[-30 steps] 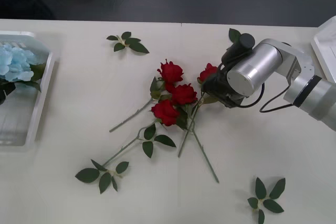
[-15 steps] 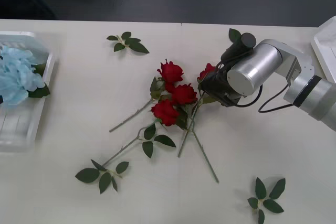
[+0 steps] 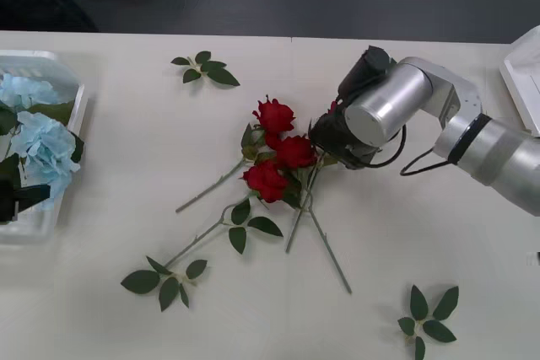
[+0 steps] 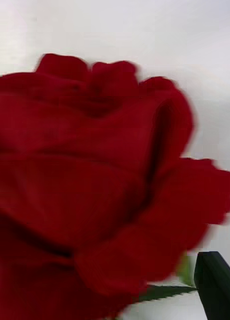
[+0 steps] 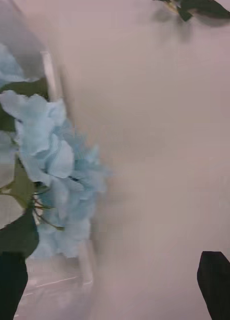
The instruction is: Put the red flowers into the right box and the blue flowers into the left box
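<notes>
Three red flowers [image 3: 274, 114] [image 3: 295, 151] [image 3: 265, 180] lie in a heap at mid-table with their stems crossed. My right gripper [image 3: 325, 135] is low at the heap's right side, over a fourth bloom. In the right wrist view that rose [image 4: 94, 165] is very close, with one black finger [image 4: 215, 282] at the corner, so the gripper stands open. The blue flowers [image 3: 38, 145] lie in the left box [image 3: 72, 166]. My left gripper [image 5: 115, 287] hovers open at the box rim beside a blue cluster [image 5: 59, 165]. The right box [image 3: 523, 73] shows as an edge at the far right.
Loose green leaf sprigs lie at the back [image 3: 205, 69], the front left [image 3: 166, 280] and the front right [image 3: 429, 318]. Long stems [image 3: 329, 250] stretch from the heap toward the front. The table's far edge runs along the dark floor.
My right gripper has slid left onto the rightmost rose, which it now covers. A blue cluster has moved toward the near side of the left box.
</notes>
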### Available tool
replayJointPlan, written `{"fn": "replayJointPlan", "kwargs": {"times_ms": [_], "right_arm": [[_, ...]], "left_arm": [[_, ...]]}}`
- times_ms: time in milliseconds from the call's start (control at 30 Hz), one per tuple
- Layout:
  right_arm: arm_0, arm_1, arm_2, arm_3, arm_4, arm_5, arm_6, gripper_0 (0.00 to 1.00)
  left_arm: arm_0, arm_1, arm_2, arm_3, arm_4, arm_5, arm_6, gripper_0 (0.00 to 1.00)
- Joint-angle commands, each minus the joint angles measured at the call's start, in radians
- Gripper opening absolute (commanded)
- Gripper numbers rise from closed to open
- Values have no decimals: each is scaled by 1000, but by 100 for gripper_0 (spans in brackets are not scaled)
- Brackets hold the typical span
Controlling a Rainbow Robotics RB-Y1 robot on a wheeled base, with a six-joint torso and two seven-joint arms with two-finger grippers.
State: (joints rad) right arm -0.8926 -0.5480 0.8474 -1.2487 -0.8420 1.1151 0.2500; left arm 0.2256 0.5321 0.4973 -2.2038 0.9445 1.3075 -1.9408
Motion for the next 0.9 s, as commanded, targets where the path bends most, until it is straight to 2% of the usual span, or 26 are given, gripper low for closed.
{"fn": "replayJointPlan", "kwargs": {"times_ms": [33,267,567,867,900], "right_arm": [[-68,40,-7,38,12,-4,-37,90],[-75,42,-5,55,-3,-3,-38,91],[-75,40,19,126,-28,-4,-29,90],[-75,46,21,126,-26,-8,-35,91],[-77,46,21,126,-29,-8,-35,79]], "left_arm": [[-43,11,-51,-50,-16,50,48,100],[-135,9,-194,-48,-115,122,51,100],[-249,-78,-350,-48,-265,254,23,100],[-315,-106,-526,-11,-388,269,-69,100],[-327,-109,-540,9,-385,272,-73,100]]}}
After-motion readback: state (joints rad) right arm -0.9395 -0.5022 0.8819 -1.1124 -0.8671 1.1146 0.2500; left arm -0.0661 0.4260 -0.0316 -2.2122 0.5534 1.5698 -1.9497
